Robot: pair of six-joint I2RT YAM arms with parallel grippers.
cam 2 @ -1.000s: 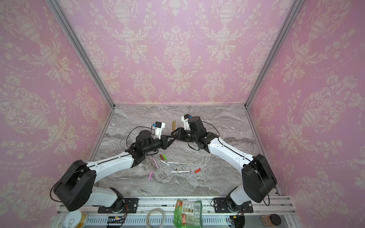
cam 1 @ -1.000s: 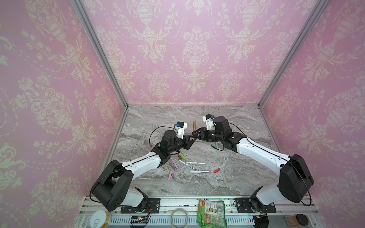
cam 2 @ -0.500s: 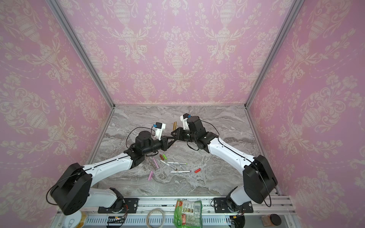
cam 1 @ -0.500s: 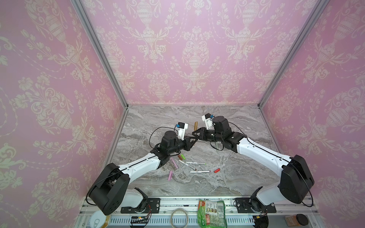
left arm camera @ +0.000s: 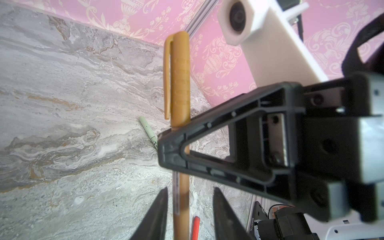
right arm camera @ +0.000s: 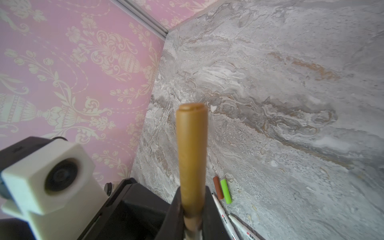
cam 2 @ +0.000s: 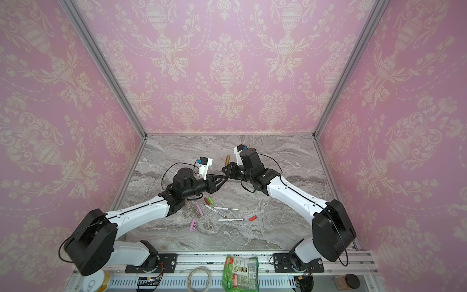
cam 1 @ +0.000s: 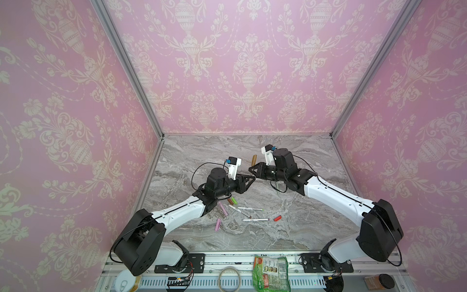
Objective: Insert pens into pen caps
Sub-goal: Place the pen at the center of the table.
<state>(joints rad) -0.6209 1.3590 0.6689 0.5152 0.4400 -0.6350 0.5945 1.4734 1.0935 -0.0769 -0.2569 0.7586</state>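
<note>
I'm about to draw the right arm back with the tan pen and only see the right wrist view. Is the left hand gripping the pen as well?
Observer: No. The left wrist view shows the left hand open, its fingers standing clear on either side of the barrel of the tan pen.
Operator: Any other pen hidden from my view?
Observer: Yes, a pale green pen lies flat on the table, one end hidden behind the right hand in the left wrist view.
</note>
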